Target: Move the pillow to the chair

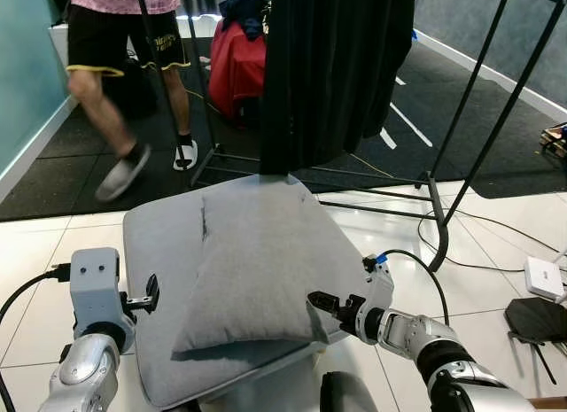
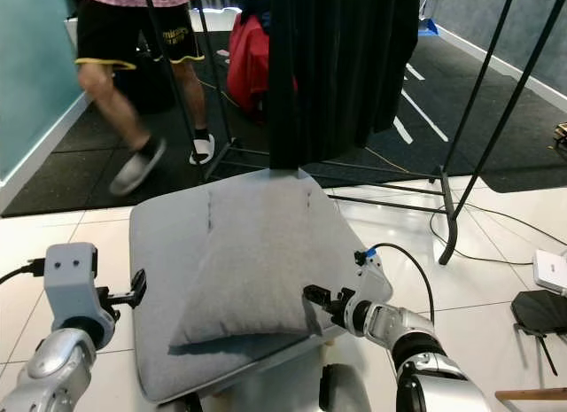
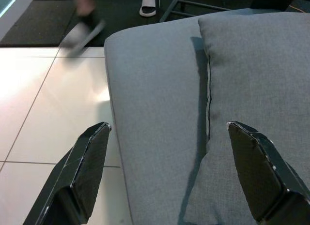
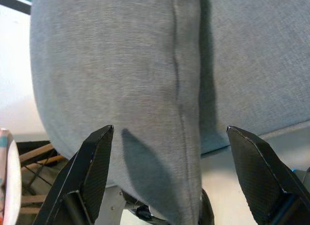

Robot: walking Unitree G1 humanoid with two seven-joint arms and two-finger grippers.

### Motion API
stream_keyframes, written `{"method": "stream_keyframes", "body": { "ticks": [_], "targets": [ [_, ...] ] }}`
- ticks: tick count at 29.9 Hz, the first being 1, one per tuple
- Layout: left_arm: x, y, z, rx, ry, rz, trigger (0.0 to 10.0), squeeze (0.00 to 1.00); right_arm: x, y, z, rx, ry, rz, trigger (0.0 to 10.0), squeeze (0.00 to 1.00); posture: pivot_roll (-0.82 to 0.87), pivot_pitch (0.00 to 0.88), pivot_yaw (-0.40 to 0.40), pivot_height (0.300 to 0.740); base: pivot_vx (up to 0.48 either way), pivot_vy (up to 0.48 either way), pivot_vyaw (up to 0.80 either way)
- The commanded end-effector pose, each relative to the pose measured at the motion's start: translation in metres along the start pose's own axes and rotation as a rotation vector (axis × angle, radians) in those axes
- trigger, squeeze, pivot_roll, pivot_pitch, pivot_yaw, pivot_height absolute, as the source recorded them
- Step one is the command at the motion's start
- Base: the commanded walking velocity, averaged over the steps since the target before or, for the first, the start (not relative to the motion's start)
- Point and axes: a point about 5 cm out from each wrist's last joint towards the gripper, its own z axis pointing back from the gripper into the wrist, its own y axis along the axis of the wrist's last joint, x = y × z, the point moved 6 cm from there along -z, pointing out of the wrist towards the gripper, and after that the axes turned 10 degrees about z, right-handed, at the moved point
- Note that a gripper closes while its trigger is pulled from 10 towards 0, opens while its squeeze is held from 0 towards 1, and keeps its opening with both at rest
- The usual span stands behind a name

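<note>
A grey pillow (image 1: 257, 270) lies flat on the grey seat cushion of the chair (image 1: 151, 244), straight in front of me. My left gripper (image 1: 146, 297) is open beside the cushion's left edge, apart from the pillow (image 3: 252, 65); its wrist view looks along the seat (image 3: 155, 89). My right gripper (image 1: 321, 304) is open at the pillow's near right corner. In the right wrist view the pillow's seamed edge (image 4: 160, 80) bulges between the spread fingers (image 4: 97, 157), which are not closed on it.
A person (image 1: 124, 40) walks across the dark mat at the far left. Black clothes (image 1: 328, 66) hang from a rack whose metal legs (image 1: 438, 226) stand just behind the chair. A red bag (image 1: 235, 66) is behind it. A white box (image 1: 543, 276) and cables lie on the tiles to the right.
</note>
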Motion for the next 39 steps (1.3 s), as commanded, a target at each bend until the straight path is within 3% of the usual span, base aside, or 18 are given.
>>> {"method": "stream_keyframes", "body": {
  "ticks": [1,17,24,30,32,34,39],
  "targets": [
    [-0.004,0.0,0.001,-0.011,0.009,0.004,10.0,0.0,0.001,0.004,0.001,0.012,-0.001,-0.005,10.0,0.0,-0.08,0.116,-0.024,0.539,0.0,0.0,0.0],
    [0.004,0.005,-0.005,0.002,-0.005,0.023,10.0,0.0,0.001,0.018,0.003,0.094,0.019,-0.019,10.0,0.0,-0.12,0.115,-0.041,0.479,0.0,0.0,0.0],
    [0.005,0.007,-0.002,-0.001,-0.006,0.023,10.0,0.0,0.001,0.028,0.006,0.139,0.04,-0.099,10.0,0.0,-0.11,0.166,-0.034,0.479,0.0,0.0,0.0],
    [-0.002,0.019,0.003,0.018,0.006,0.002,10.0,0.0,-0.017,0.03,0.002,0.168,0.148,-0.151,10.0,0.0,-0.07,0.199,-0.022,0.479,0.0,0.0,0.0],
    [-0.005,0.02,0.006,0.018,0.012,-0.005,10.0,0.0,-0.026,0.032,0.001,0.175,0.201,-0.151,10.0,0.0,-0.05,0.205,-0.012,0.479,0.0,0.0,0.0],
    [-0.009,0.024,0.011,0.02,0.017,-0.018,10.0,0.0,-0.049,0.033,-0.001,0.173,0.332,-0.142,10.0,0.0,-0.04,0.219,-0.003,0.479,0.0,0.0,0.0],
    [-0.011,0.032,0.012,0.028,0.016,-0.035,10.0,0.0,-0.064,0.027,-0.006,0.134,0.386,-0.129,10.0,0.0,-0.02,0.236,0.004,0.479,0.0,0.0,0.0]
  ]
}}
